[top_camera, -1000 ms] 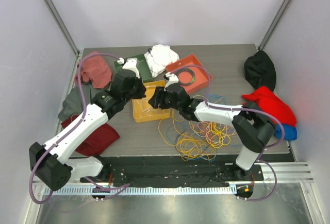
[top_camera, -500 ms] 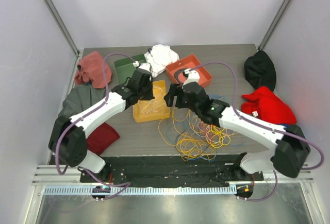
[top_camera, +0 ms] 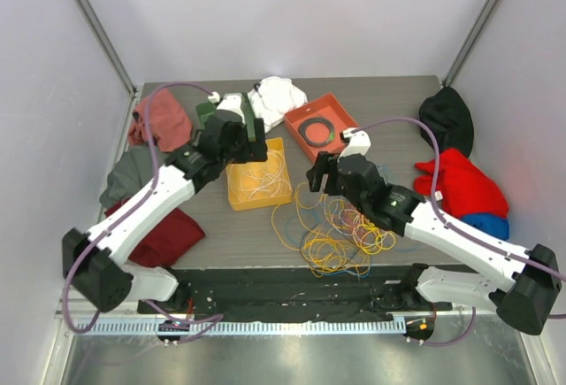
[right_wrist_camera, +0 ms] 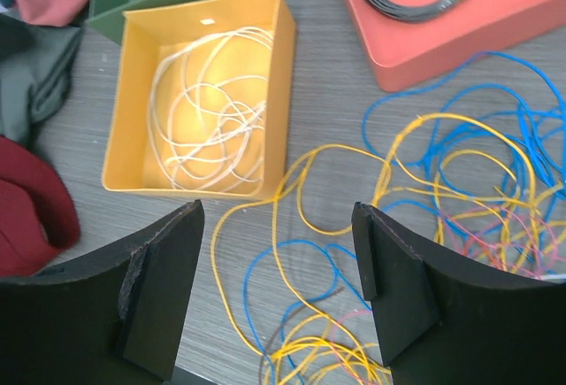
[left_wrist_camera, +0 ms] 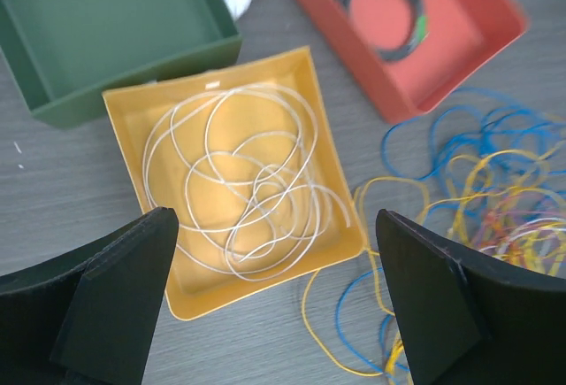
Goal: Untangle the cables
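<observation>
While the cables [top_camera: 340, 230] are seen in a loose tangle on the table [top_camera: 398, 106], one white cable [left_wrist_camera: 265, 192] coiled in the yellow tray [left_wrist_camera: 203, 77], the left gripper [left_wrist_camera: 274, 257] and right gripper [right_wrist_camera: 274, 252] are held spread wide above them, with nothing gripped or touched.

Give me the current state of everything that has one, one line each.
left gripper: open, empty, above the yellow tray
right gripper: open, empty, above the edge of the cable tangle
white cable: loosely coiled inside the yellow tray
yellow tray: holds only the white cable
red tray: holds a coiled black cable
green tray: empty where visible
cable tangle: yellow, blue and pink loops, intertwined, outside the trays
</observation>
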